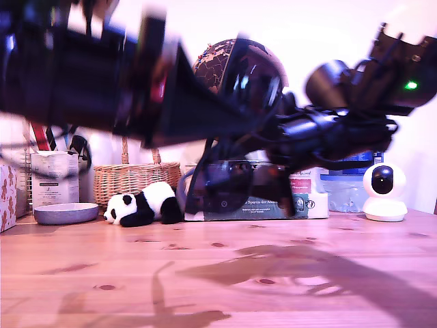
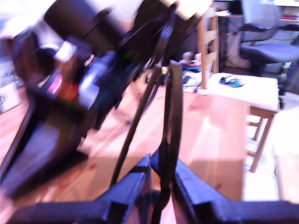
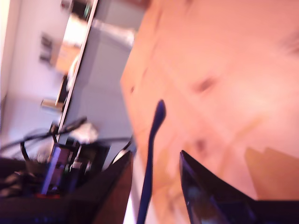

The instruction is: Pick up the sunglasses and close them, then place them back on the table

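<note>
Basket [image 1: 134, 181], panda [image 1: 143, 204] behind raised sunglasses [image 1: 251, 82].

**Black Gear Over Red-Brown Pine**

The bench [image 1: 102, 266] is reddish-brown pine with visible grain and dark knots. Above it the sunglasses [image 1: 249, 82] are black with dark lenses. Both arms are black; one carries a small green light [image 1: 410, 85]. Behind them lie a black-and-white toy panda [image 1: 143, 203], a tan wicker basket [image 1: 133, 179], a grey bowl [image 1: 66, 213] and a white camera [image 1: 384, 191] with a black face.
</note>
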`<move>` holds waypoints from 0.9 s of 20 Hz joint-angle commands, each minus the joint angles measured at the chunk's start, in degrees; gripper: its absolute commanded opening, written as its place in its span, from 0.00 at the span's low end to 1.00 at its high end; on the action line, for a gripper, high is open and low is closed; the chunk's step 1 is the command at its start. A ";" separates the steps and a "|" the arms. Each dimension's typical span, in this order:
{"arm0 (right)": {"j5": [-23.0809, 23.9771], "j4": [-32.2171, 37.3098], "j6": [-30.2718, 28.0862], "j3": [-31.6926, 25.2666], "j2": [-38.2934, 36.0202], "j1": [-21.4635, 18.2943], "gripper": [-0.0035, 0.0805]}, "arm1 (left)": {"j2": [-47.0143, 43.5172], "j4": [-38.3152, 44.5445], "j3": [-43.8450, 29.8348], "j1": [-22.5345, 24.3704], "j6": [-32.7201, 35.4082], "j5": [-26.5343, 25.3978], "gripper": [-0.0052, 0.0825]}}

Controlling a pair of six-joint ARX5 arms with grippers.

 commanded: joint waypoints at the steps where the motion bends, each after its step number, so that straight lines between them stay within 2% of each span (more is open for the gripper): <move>1: -0.90 -0.20 -0.13 0.33 -0.46 -0.83 0.38 | 3.06 4.35 -0.79 0.26 0.04 1.36 0.04; 4: -0.85 -0.07 -0.28 0.33 -0.44 -0.90 0.37 | 7.85 10.43 -0.79 0.44 -0.52 4.37 0.04; 9: -0.90 0.63 -0.20 0.33 0.00 -0.90 0.35 | 10.43 15.47 -0.79 0.44 -1.70 5.62 0.04; 14: -0.26 1.01 -0.15 0.55 2.69 -0.26 0.35 | 10.43 16.11 -0.79 0.44 -3.15 6.51 0.04; 18: -0.46 4.15 0.57 0.76 3.19 1.92 0.35 | 10.43 16.24 -0.79 0.44 -3.43 6.82 0.04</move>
